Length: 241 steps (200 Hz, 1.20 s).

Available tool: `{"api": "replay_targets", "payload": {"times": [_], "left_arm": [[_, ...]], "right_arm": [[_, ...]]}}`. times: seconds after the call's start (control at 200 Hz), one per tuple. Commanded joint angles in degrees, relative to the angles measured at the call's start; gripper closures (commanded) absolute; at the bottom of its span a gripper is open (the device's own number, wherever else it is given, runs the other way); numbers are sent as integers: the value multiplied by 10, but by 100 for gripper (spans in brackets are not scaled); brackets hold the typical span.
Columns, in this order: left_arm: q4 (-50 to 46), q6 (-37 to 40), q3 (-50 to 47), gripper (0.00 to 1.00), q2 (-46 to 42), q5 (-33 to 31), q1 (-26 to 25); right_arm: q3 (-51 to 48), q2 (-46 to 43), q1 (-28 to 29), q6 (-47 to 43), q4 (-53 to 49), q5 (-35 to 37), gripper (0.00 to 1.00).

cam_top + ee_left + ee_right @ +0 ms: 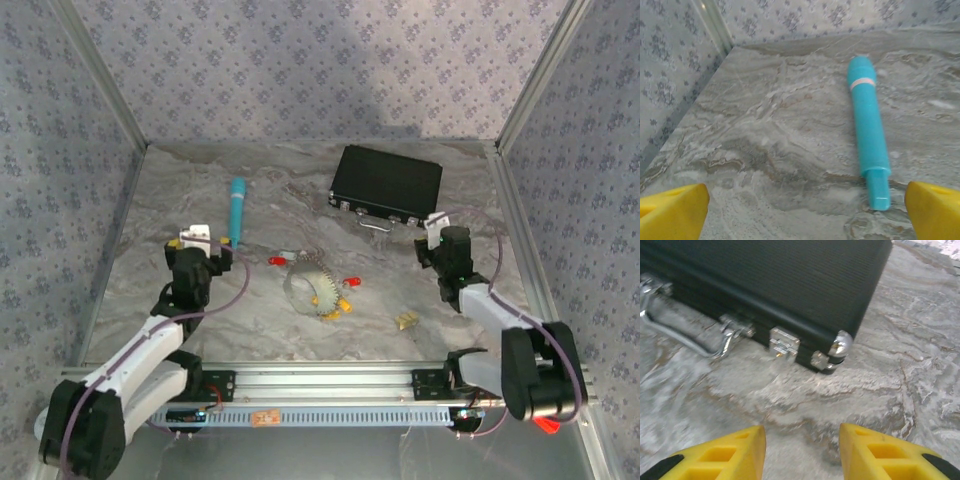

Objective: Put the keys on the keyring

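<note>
keyring (306, 285) mid-table, keys (352, 282) on or just beside it | left gripper (805, 200) wide open, empty, facing teal tube (868, 135) | right gripper (801, 440) parted, empty, facing black case (765, 285) far right | step: nothing held; next: reach centre, pinch one key

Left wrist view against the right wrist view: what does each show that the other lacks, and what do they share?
Left wrist, not right wrist: a teal tube lying flat on the table, with the patterned wall beyond it. Right wrist, not left wrist: the black case lying flat, its chrome handle and latches facing the camera. Shared: the marbled table, and yellow fingers standing apart with nothing between them, the left gripper in one, the right gripper in the other.
</note>
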Motion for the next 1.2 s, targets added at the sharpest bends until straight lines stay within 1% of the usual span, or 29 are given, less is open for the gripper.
{"api": "replay_targets", "payload": {"times": [0.0,0.07,0.1,0.12,0.135,0.165,0.195,0.24,0.255,0.295,0.305,0.355,0.395,0.44,0.475,0.53,0.595,0.64,0.69,0.715,0.765,0.8,0.865,0.92,1.024,1.124,1.199], "left_arm": [[81,1,0,1,31,51,37],[108,7,-5,1,63,62,57],[122,8,-7,0,78,67,65],[132,10,-8,0,87,73,71],[138,12,-9,0,94,78,75],[150,13,-11,0,109,84,83],[168,12,-13,0,125,89,88],[196,15,-17,0,151,96,95],[205,17,-17,0,160,97,97],[210,22,-9,0,173,107,98],[211,24,-8,0,175,111,99],[247,35,-8,0,198,119,100],[277,43,-6,0,220,122,101],[302,54,-1,0,243,134,102],[319,59,3,0,262,149,106],[348,54,9,0,305,165,112],[382,42,10,0,339,157,121],[387,30,8,0,351,184,138],[430,32,9,0,383,195,140],[413,34,16,0,381,198,141],[333,25,45,0,366,188,143],[331,18,56,0,378,175,145],[319,8,56,0,371,148,145],[333,12,52,0,374,144,140],[295,4,70,0,373,191,161],[292,3,72,0,374,196,163],[283,-1,77,0,376,215,171]], "right_arm": [[-23,60,-29,13,169,-39,57],[-31,115,-34,4,245,-42,58],[-22,117,-41,17,228,-40,59],[-15,112,-54,24,203,-60,59],[-17,112,-64,28,204,-78,60],[-34,126,-80,40,253,-96,60],[-51,152,-88,52,320,-93,59],[-62,190,-92,63,381,-90,59],[-58,187,-91,61,368,-91,59],[-33,162,-90,47,272,-100,58],[-28,162,-88,44,263,-103,59],[-31,180,-86,50,302,-97,59],[-24,168,-91,52,268,-101,59],[-22,177,-91,53,279,-104,58],[-17,172,-94,52,260,-107,58],[-18,176,-95,55,269,-109,58],[-18,176,-95,56,270,-109,58],[-16,174,-96,56,262,-110,58],[-16,175,-97,57,263,-110,57],[-15,174,-97,57,261,-110,57],[-13,175,-99,59,261,-110,57],[-12,176,-99,60,260,-111,56],[-11,176,-100,63,257,-109,55],[-11,176,-101,64,256,-108,54],[-10,176,-101,64,256,-108,53],[-10,176,-101,64,256,-107,53],[-10,176,-101,64,255,-107,53]]}}
